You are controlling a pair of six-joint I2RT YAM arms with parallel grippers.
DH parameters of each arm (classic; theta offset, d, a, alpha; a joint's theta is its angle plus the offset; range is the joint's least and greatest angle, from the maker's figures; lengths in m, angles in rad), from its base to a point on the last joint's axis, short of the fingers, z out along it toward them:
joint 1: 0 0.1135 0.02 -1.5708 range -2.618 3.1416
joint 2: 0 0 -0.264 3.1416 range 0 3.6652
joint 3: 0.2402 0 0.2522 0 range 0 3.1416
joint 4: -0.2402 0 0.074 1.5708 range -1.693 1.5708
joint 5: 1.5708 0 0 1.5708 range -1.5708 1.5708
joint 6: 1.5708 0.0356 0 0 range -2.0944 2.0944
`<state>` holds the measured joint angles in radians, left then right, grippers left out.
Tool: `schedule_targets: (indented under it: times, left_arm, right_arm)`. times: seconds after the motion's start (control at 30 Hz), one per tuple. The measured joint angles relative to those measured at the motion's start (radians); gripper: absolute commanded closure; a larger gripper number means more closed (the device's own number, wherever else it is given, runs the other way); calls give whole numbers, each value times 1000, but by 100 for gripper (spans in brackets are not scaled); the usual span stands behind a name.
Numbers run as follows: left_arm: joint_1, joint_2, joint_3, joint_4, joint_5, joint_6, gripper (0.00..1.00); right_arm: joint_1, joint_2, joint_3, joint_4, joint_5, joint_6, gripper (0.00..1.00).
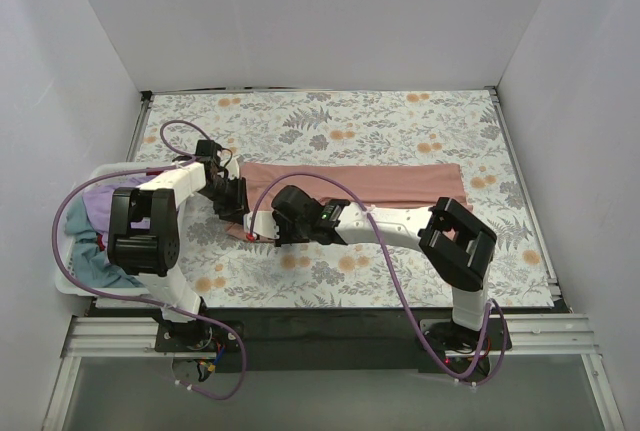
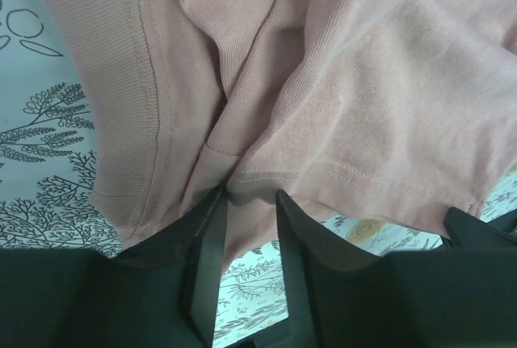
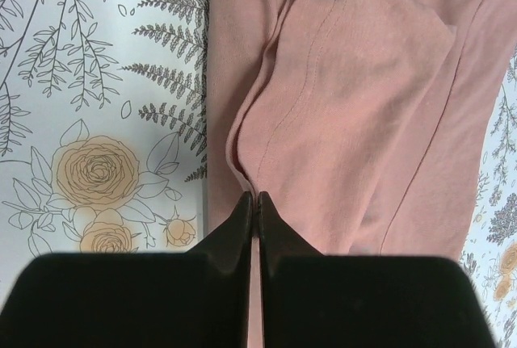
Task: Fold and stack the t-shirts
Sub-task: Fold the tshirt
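One t-shirt [image 1: 370, 183] across table [image 1: 400, 121]; basket [image 1: 108, 169] left, perhaps with others [image 1: 95, 256].

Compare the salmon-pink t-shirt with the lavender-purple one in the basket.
The salmon-pink t-shirt lies spread in a long band on the floral table; the lavender-purple t-shirt is crumpled in the white plastic basket. The right claw pinches the pink one; no claw holds the lavender one. Both are plain cloth.

Top cam high at near side, looks down on table [image 1: 400, 126]. Wrist cams v. close; all share pink shirt [image 1: 380, 183].
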<state>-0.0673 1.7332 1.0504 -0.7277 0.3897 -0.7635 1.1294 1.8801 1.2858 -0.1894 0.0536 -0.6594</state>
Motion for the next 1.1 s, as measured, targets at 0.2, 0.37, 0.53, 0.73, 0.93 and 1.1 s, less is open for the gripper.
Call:
schedule_targets:
  times: [0.2,0.37,0.53,0.73,0.93,1.1]
  left_arm:
    - [0,2,8,2,9,2,92]
    - [0,1,31,2,19,4,100]
    - [1,1,93,-6,51,8,100]
    - [1,45,253,-8,107,5,100]
    - [1,157,353,5,143,-18,100]
    - [1,219,370,13,151,-41,100]
  right_arm:
    - [-2,0,0,0,0,1,99]
    - [-11,0,0,3,2,1,99]
    - [-49,-6,0,7,-5,-2,99]
    - [-143,-13,7,11,-16,-23,99]
    - [-233,-13,50,21,-50,-52,99]
    - [-278,-1,79,37,-77,-76,99]
